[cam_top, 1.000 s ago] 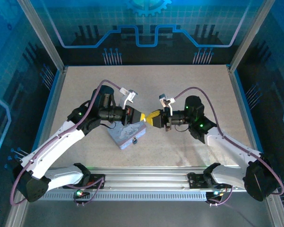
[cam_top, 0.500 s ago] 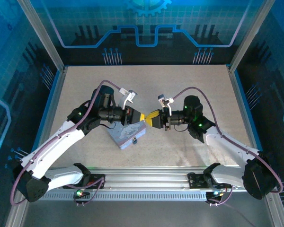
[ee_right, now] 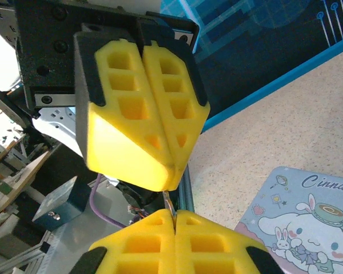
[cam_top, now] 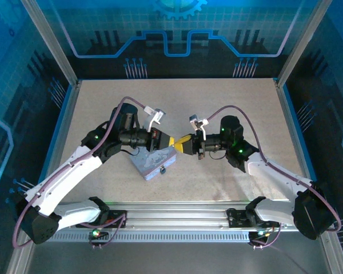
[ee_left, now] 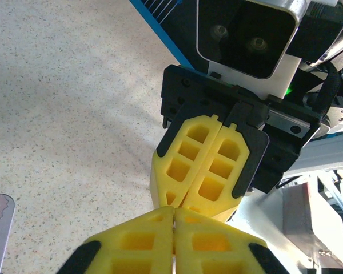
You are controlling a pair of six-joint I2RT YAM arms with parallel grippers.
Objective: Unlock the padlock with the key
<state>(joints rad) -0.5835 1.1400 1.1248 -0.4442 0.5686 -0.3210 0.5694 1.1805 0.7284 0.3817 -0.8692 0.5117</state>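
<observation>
My two yellow-fingered grippers meet tip to tip above the table's middle. The right gripper (ee_right: 172,212) is shut on the key (ee_right: 170,201), a thin pale metal sliver sticking out of its fingertips. The key's far end reaches the tips of my left gripper (ee_right: 172,171), whose jaws are pressed together; whether they pinch the key too is hidden. From above, the left gripper (cam_top: 172,141) and right gripper (cam_top: 180,144) touch just past the tin's right corner. The padlock (cam_top: 162,169) is a tiny dark speck at the tin's near edge.
The pale blue cartoon-printed tin (cam_top: 152,160) lies flat below the left gripper, and its corner shows in the right wrist view (ee_right: 308,211). A blue rim (cam_top: 66,123) and metal posts fence the speckled table.
The right arm has barely moved, its gripper still against the left gripper's tips. The right jaws have closed. The tin and padlock have not moved.
</observation>
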